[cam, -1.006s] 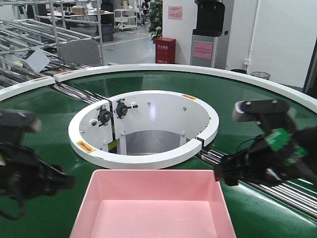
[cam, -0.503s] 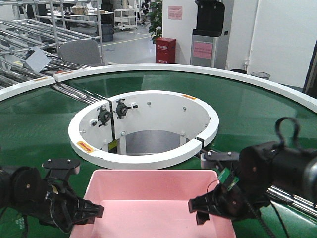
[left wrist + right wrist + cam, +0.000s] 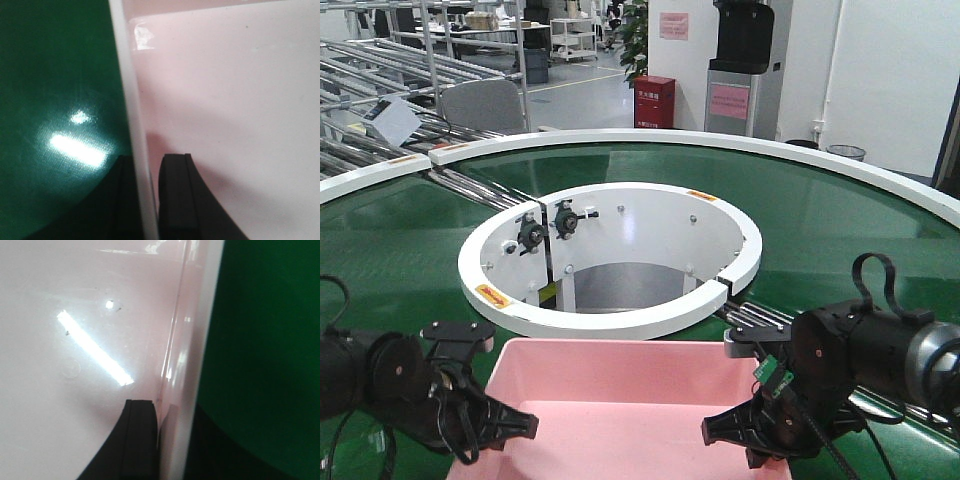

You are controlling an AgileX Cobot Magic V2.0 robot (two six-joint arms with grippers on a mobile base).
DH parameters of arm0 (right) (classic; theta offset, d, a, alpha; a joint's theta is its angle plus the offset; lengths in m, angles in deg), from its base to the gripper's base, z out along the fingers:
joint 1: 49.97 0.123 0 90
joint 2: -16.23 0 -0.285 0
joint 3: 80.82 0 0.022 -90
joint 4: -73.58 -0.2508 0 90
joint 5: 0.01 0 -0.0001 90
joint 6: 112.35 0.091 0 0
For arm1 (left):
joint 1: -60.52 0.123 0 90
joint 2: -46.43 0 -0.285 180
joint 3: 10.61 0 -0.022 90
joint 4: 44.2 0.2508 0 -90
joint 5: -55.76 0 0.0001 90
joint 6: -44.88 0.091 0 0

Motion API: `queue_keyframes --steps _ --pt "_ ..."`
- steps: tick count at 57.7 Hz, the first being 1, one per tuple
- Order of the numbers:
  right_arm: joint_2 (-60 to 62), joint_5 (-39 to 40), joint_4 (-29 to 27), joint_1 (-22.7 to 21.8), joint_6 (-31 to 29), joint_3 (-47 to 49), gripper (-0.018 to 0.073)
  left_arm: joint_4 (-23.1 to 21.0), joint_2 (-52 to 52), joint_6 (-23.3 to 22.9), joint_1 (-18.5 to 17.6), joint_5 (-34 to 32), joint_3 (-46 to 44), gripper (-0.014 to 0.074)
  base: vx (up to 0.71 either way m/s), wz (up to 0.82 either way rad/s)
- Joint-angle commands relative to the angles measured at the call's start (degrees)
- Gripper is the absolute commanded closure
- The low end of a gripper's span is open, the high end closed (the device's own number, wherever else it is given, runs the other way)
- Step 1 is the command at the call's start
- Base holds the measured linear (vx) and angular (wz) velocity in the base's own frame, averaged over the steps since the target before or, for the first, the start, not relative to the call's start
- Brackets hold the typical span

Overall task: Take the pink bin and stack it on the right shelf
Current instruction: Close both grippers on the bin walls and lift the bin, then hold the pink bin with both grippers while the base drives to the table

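- Pale-pink shallow rectangular plastic bin (image 3: 630,405): one plain colour throughout.
- Curved conveyor belt (image 3: 820,205) under the bin: dark green, white borders.
- left hand (image 3: 515,425) and right hand (image 3: 715,430) at the bin's sides: black.

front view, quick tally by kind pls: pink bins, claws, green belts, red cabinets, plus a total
pink bin: 1
claws: 2 (left claw, right claw)
green conveyor belt: 1
red cabinet: 1
Total: 5
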Motion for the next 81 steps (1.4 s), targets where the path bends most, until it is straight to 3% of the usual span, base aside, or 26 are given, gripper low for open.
queue_keyframes --steps 1,32,81 --pt "6.78 2.12 2.18 -0.09 -1.3 1.72 0.0571 0.3 5.25 0.37 -0.44 -0.64 -4.33 0.0604 0.0 0.0" --pt "30.78 0.87 1.82 -0.09 -1.26 1.72 0.0569 0.87 28.59 0.08 -0.44 2.77 -4.92 0.0598 0.0 0.0" --pt "31.21 0.53 1.11 -0.09 -1.24 1.72 0.0568 0.85 29.72 -0.23 -0.44 2.17 -4.92 0.0598 0.0 0.0"
